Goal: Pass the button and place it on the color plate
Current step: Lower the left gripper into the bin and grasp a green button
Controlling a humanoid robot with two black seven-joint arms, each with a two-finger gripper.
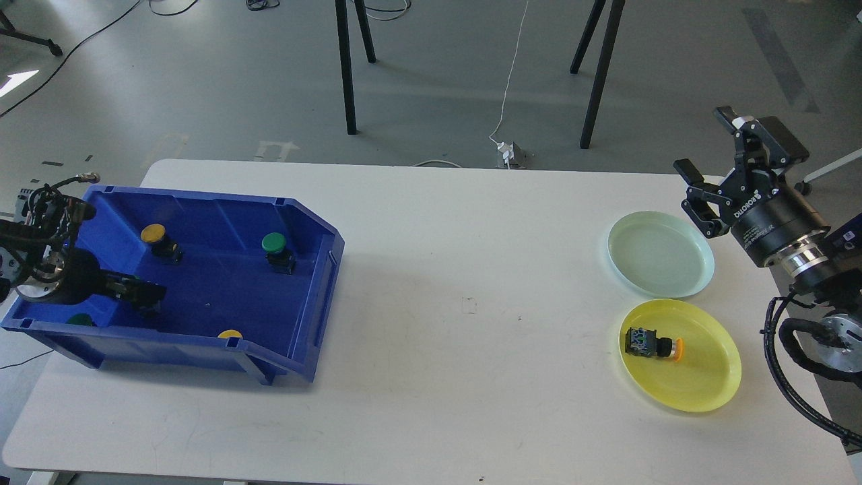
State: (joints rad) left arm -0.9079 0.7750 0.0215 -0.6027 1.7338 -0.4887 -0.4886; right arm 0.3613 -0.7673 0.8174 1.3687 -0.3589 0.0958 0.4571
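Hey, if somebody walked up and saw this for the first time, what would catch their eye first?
Probably the big blue bin on the table's left, with yellow- and green-capped buttons inside and the left gripper reaching into it. Next, the two plates at the right: a yellow plate holding a button on its side, and behind it a pale green plate, beside the open right gripper.

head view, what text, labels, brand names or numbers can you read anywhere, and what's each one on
"ROBOTIQ", white letters seen upside down, on the black body of the right claw.
Small blue label on the right arm behind the wrist: too small to read.
Blue bin, green plate, yellow plate and the button lying on it: no readable text.
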